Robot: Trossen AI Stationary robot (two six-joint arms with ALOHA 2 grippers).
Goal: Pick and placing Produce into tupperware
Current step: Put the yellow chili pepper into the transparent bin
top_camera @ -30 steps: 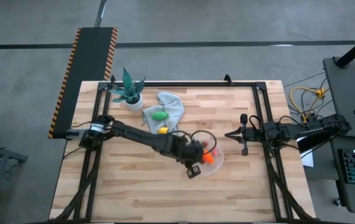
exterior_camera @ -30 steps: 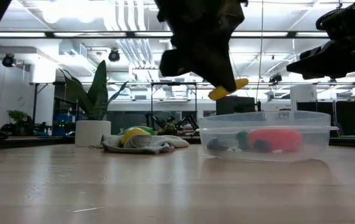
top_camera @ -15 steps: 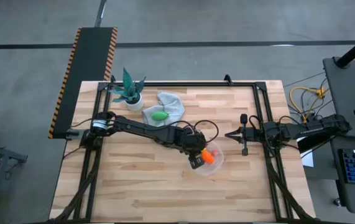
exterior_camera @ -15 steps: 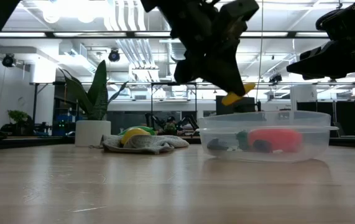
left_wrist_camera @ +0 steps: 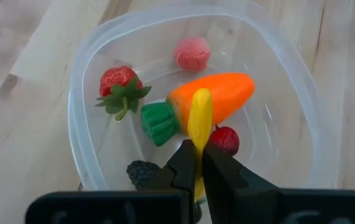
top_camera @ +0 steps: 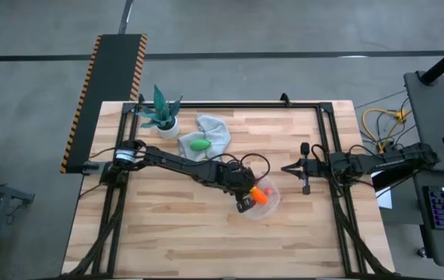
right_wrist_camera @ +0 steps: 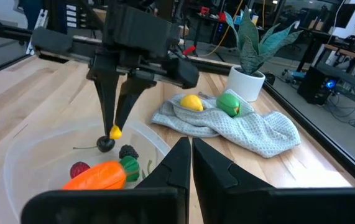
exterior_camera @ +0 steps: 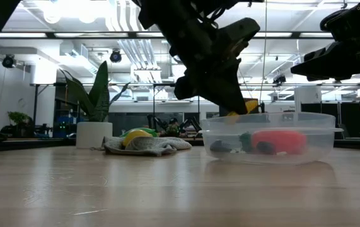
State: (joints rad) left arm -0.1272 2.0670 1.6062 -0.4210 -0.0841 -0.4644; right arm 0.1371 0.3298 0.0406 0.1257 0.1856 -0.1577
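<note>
The clear round tupperware (top_camera: 269,204) stands on the table right of centre. In it lie an orange carrot (left_wrist_camera: 217,99), a red strawberry (left_wrist_camera: 116,82), a pink berry (left_wrist_camera: 192,52), a small red berry (left_wrist_camera: 225,139) and a dark berry (left_wrist_camera: 141,172). My left gripper (left_wrist_camera: 199,160) hangs over it, shut on a yellow sliver (left_wrist_camera: 200,117), which sits at rim height (exterior_camera: 249,106). A yellow lemon (right_wrist_camera: 191,102) and a green piece (right_wrist_camera: 229,104) rest on the grey cloth (top_camera: 212,132). My right gripper (top_camera: 290,167) waits shut to the tupperware's right. My left gripper pinches the yellow sliver's near end (left_wrist_camera: 198,140) between its two fingertips. The fingers slant down from the table's left side and lie along the sliver. The sliver sticks out past the fingertips, clear of the produce below, above the carrot.
A green potted plant in a white pot (top_camera: 163,117) stands at the far left, beside the cloth. A black frame (top_camera: 323,124) borders the wooden table. Bare wood lies along the near side.
My left gripper has sunk toward the tupperware and moved a little toward the table's right and far side, tipping steeper. The yellow sliver has come down with it from well above the rim to rim height, still held.
</note>
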